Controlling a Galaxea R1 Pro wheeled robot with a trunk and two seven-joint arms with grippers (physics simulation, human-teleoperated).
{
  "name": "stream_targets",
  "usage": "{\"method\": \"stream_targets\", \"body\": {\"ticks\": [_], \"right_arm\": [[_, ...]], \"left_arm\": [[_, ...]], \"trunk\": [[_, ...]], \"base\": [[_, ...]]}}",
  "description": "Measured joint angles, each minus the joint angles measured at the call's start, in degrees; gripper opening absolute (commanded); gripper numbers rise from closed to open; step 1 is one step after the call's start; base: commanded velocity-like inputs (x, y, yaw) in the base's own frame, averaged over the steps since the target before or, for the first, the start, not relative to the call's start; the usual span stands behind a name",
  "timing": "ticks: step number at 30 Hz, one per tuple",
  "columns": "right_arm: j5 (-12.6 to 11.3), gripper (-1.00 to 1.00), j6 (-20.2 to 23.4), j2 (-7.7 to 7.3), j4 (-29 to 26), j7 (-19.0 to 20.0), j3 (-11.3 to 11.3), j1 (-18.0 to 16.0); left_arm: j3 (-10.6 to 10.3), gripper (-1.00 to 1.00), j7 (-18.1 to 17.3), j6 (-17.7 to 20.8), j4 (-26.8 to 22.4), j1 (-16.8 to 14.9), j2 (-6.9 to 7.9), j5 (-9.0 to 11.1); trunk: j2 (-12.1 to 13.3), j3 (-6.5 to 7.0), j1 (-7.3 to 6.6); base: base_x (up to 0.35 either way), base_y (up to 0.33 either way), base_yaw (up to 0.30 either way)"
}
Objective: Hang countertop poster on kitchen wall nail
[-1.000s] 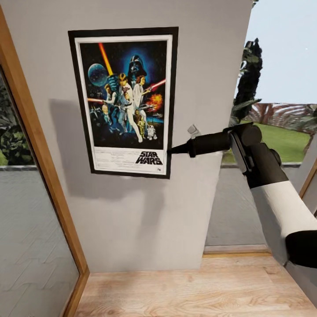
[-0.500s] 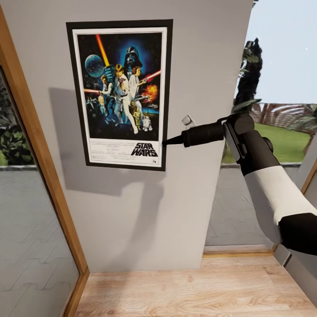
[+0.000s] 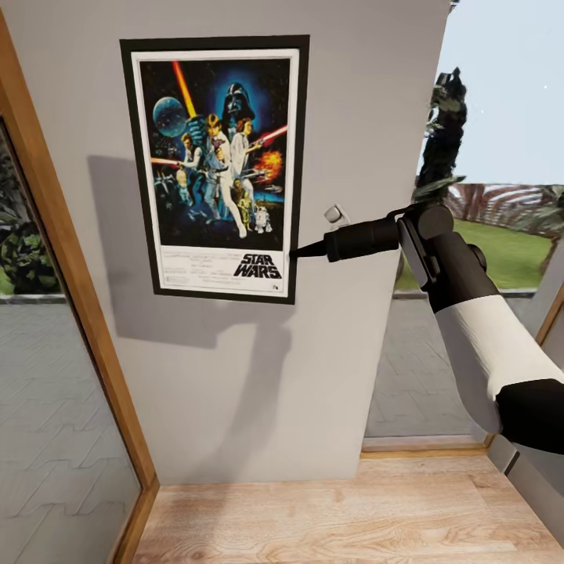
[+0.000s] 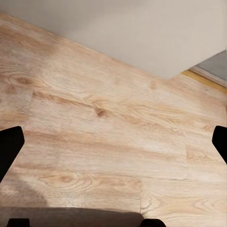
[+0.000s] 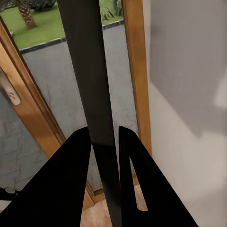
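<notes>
Right claw (image 3: 296, 253) clamped, arm raised

A pale grey wall (image 3: 235, 392) fills the middle, meeting a light wood floor (image 3: 329, 517) at the near edge. A wooden frame (image 3: 70, 290) borders it on the left. Far right lie a lawn (image 3: 509, 251) and dark tree (image 3: 442, 141) under pale sky.

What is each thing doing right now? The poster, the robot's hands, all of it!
Poster: upright in the air in front of the grey wall, held by its right edge.
Right tool: shut on the poster's frame, both fingers pressing it.
Left tool: open, nothing between its fingers, pointing down at the wooden floor.
Nail: hidden, the poster does not hang on one yet.
</notes>
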Motion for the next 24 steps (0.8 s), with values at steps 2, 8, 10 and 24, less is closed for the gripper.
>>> {"method": "stream_targets", "body": {"ticks": [2,8,10,24], "right_arm": [[-0.01,-1.0,0.01,-0.01,0.0,0.0,-0.03,-0.01],[-0.01,-1.0,0.01,-0.1,0.0,0.0,-0.03,0.0],[-0.02,-1.0,0.02,-0.17,0.0,0.0,-0.03,0.0],[-0.01,-1.0,0.01,-0.19,0.0,0.0,0.02,0.0]], "left_arm": [[0.0,1.0,0.05,0.0,0.0,0.0,0.0,0.0],[0.01,1.0,0.15,0.01,0.0,0.0,0.07,0.0],[0.01,1.0,0.17,0.01,0.0,0.0,0.09,0.0],[0.01,1.0,0.17,0.0,0.0,0.0,0.09,0.0]], "trunk": [[0.0,0.0,0.0],[-0.01,0.0,-0.03],[-0.01,0.0,-0.03],[-0.01,0.0,-0.03]], "base": [[0.011,0.0,0.0],[0.196,0.0,0.0],[0.324,0.0,0.0],[0.336,0.0,0.0]]}}
